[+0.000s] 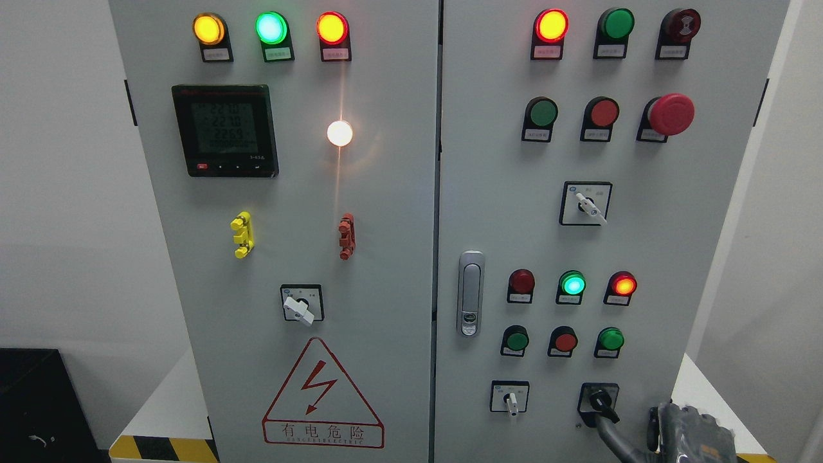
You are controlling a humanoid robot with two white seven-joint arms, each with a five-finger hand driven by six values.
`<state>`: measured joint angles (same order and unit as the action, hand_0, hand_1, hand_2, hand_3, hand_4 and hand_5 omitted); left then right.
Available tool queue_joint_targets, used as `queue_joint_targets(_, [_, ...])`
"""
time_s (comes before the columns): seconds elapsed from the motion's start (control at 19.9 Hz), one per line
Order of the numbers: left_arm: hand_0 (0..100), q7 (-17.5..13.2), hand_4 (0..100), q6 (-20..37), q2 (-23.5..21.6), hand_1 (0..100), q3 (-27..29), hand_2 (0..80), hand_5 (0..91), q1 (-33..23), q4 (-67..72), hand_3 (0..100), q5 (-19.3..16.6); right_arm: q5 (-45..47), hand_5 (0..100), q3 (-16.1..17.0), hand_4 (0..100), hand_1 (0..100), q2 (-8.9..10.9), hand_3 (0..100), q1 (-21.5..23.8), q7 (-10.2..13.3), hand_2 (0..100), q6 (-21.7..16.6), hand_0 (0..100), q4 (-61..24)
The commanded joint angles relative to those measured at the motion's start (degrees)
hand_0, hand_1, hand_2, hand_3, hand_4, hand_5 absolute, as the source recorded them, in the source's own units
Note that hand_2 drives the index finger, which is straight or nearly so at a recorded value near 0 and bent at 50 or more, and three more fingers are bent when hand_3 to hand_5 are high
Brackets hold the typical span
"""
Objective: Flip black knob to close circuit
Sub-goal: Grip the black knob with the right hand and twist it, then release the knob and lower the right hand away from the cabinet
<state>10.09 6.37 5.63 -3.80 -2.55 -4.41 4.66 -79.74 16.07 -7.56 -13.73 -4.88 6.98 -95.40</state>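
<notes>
The black knob (601, 401) sits on a black square plate at the lower right of the grey cabinet's right door (643, 257). Its handle points down and to the right. My right hand (681, 429) comes in at the bottom right corner, just right of the knob. One dark finger (609, 432) stretches up and left, and its tip touches the knob's lower edge. The hand is not closed around the knob. My left hand is out of view.
A white selector switch (510, 400) is left of the knob. Red and green buttons (566, 341) and lit lamps (572, 283) are above it. A door latch (470, 292) and a red emergency button (670, 114) stick out. A white base (701, 392) juts forward.
</notes>
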Motion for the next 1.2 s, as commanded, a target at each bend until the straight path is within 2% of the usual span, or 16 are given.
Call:
queue_joint_targets(0.0, [12, -0.07, 0, 0.04, 0.00, 56, 0.02, 0.0, 0.0, 0.00, 0.01, 0, 0.00, 0.19, 99, 0.63, 100, 0, -0.08, 100, -0.15, 0.40, 93, 0.05, 0, -0.31])
queue_joint_targets(0.65, [12, -0.07, 0, 0.04, 0.00, 56, -0.07, 0.0, 0.0, 0.00, 0.01, 0, 0.00, 0.37, 99, -0.42, 100, 0, -0.08, 100, 0.02, 0.31, 92, -0.12, 0, -1.37])
queue_joint_targets(1.15, [12, -0.07, 0, 0.04, 0.00, 56, 0.02, 0.0, 0.0, 0.00, 0.01, 0, 0.00, 0.37, 99, -5.25, 100, 0, -0.17, 100, 1.51, 1.19, 92, -0.03, 0, -1.19])
